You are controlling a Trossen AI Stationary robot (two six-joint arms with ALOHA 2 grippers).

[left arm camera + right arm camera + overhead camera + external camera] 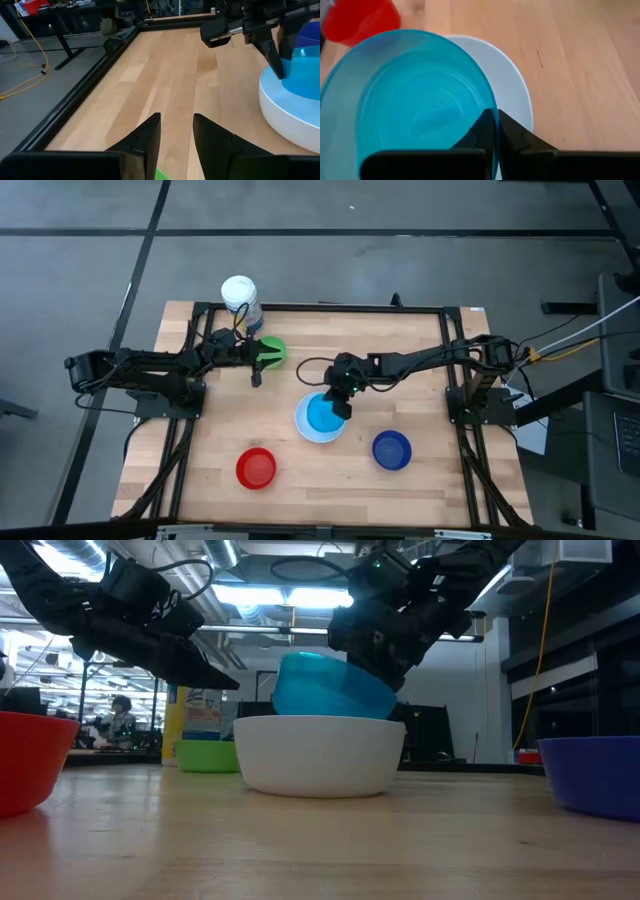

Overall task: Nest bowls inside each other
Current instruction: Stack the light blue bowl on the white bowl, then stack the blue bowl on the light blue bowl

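Note:
A light blue bowl (321, 414) sits tilted inside the larger white bowl (305, 428) at mid-table. My right gripper (496, 125) is shut on its rim. The green bowl (273, 350) rests on its base at the far left of the table. My left gripper (176, 120) hovers just above and past it, open, with nothing between its fingers. A red bowl (256, 468) and a dark blue bowl (391, 449) stand on their bases near the front edge. My right gripper pinches the light blue bowl's rim (490, 102) on the side toward the table's far right. One finger (476, 136) is inside the bowl and one (520, 137) outside. The fingers slant down from the right. The bowl is tilted, its held side low (385, 690), its lower part in the white bowl.
A white-lidded canister (241, 298) stands at the far edge behind the green bowl. Bare wood lies between the red and dark blue bowls and along the table's right side. Black frame rails (320, 308) border the table.

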